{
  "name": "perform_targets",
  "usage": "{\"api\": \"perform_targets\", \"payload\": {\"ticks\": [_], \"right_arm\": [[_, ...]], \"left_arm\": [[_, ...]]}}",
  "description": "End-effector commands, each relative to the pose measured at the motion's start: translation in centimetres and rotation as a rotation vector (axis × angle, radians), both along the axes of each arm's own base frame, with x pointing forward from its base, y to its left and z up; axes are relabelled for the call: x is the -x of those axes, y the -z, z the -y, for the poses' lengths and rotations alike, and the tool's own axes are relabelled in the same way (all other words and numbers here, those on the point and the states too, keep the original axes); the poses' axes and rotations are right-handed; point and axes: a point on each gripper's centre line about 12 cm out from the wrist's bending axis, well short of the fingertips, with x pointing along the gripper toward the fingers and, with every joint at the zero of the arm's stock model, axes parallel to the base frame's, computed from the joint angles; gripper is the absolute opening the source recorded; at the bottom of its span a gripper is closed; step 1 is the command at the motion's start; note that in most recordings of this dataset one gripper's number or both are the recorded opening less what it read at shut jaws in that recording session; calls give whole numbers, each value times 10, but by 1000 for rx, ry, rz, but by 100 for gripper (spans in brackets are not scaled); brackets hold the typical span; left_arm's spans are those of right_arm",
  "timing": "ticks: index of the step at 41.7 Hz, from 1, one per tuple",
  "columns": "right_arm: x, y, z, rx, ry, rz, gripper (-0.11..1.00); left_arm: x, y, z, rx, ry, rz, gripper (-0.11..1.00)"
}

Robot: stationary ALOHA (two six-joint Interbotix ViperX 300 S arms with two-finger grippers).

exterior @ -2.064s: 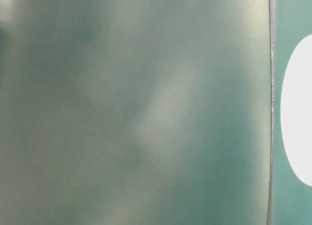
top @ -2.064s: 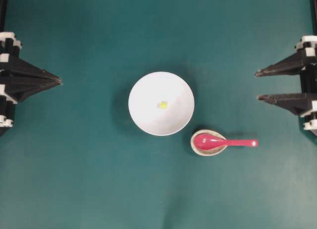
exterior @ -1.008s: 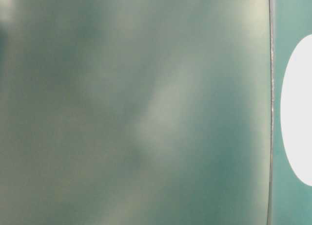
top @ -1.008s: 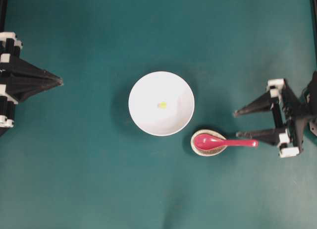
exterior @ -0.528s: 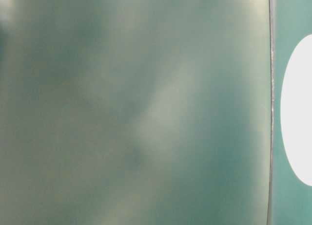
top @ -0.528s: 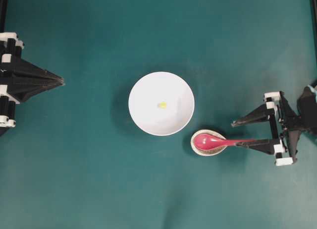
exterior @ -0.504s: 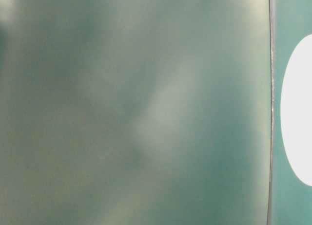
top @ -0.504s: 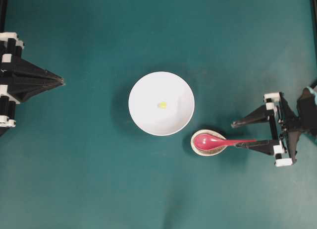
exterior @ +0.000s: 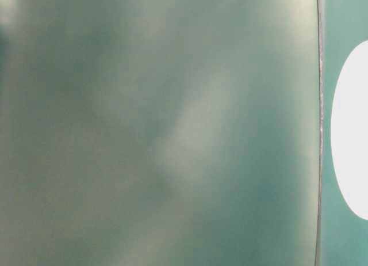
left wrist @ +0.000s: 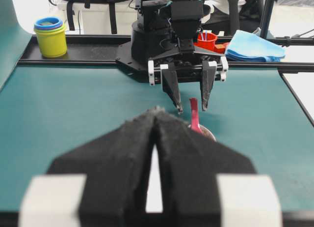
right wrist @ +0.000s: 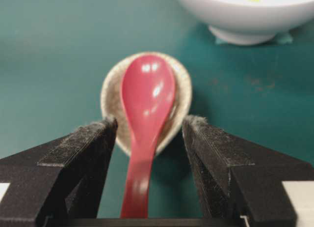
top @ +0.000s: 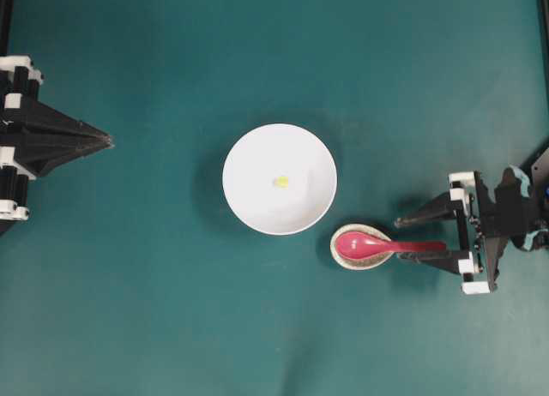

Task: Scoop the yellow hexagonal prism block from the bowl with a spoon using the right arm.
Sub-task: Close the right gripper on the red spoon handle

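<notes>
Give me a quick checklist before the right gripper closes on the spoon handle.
1. Right gripper open: ok, fingers spread wide.
2. Spoon handle between the fingers: ok, roughly centered in the wrist view.
3. Fingers touching the handle: not yet, gaps on both sides.
4. Spoon scoop resting in the small dish: ok.
5. Yellow block in the bowl: ok, near the middle.
6. Left gripper out of the way: ok, shut at the table's left edge.
7. Gripper height against the handle: ok, about level.
</notes>
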Motion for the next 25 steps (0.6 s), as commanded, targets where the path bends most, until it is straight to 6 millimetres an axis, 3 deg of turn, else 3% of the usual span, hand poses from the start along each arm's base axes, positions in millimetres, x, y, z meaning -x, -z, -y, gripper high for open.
{"api": "perform_targets", "payload": {"ticks": [1, 25], "right_arm": [[-3, -3, -5, -11, -9, 25, 60], [-1, 16, -8, 11, -12, -72, 60]], "left_arm": [[-3, -10, 0, -6, -1, 28, 2], [-3, -9, 0, -6, -1, 20, 2]]}}
